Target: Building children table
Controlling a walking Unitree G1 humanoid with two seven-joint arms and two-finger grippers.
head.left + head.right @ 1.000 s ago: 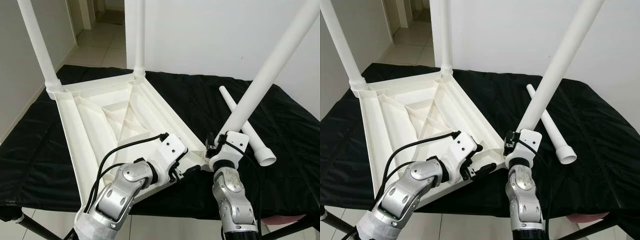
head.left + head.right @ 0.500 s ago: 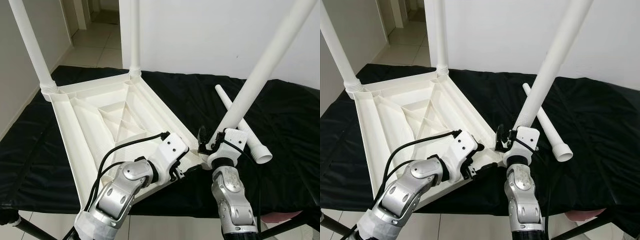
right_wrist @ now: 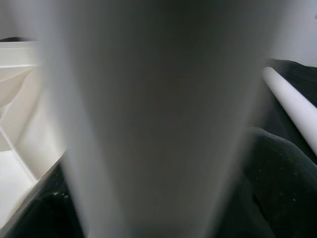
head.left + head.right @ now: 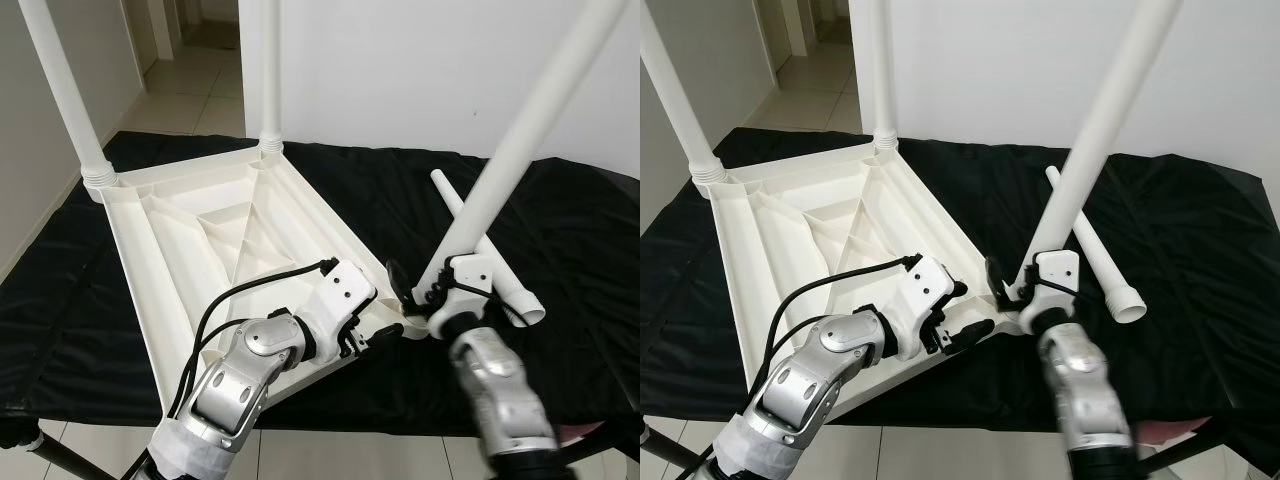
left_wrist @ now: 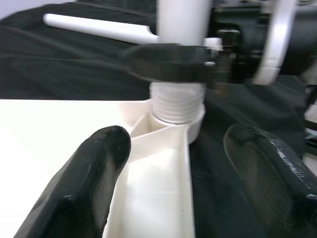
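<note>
upturned white tabletop on the black cloth, two legs screwed in | right gripper open round the tilted third leg at the near corner socket | left gripper fingers spread, straddling the rim | spare leg lying beside

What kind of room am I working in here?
Probably a room in a home, set up as an assembly spot: plain white walls, a tiled hallway through a doorway, and a work table under black cloth holding the upturned white plastic table.
</note>
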